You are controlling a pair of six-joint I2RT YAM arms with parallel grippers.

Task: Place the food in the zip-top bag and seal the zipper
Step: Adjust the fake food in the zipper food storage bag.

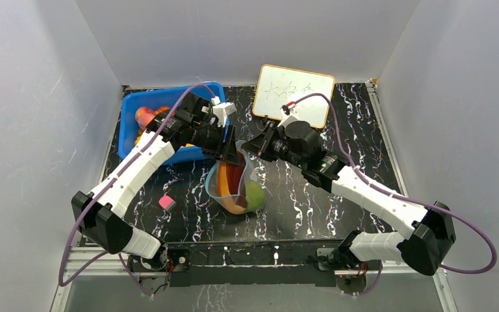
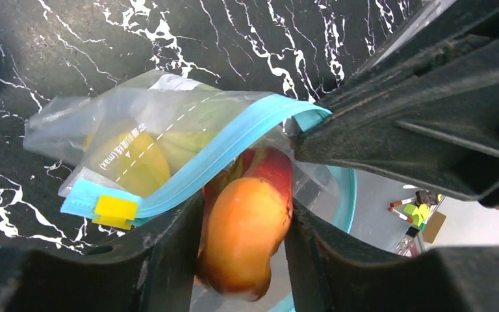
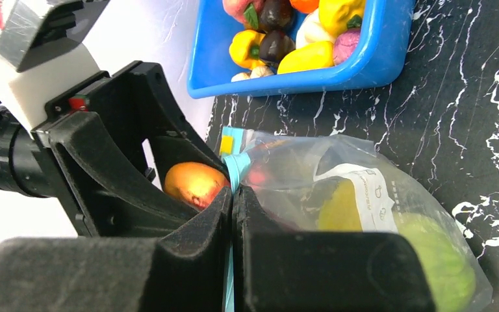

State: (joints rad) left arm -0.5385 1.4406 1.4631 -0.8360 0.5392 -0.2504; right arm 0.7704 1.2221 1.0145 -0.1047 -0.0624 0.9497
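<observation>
Though scribbled on, white whiteboard (image 1: 294,95) unreadable from above; arms bent inward over clear crinkly zip-top bag (image 1: 237,185) mid-table. Left wrist: "(max)" on bag; left gripper (image 2: 243,216) opening around orange-red toy peach (image 2: 247,231) at blue-teal zipper strip (image 2: 234,140). Right wrist: right gripper (image 3: 232,200) pinching that strip.

My top camera looks down from above and behind me, far enough back to take in the whole surface (image 1: 292,208). Both wrist cameras sit very close, looking along my left gripper (image 2: 242,214) and my right gripper (image 3: 232,198). All three views share the bag (image 1: 237,188), and the two wrist views also share the orange fruit (image 2: 247,244).
</observation>
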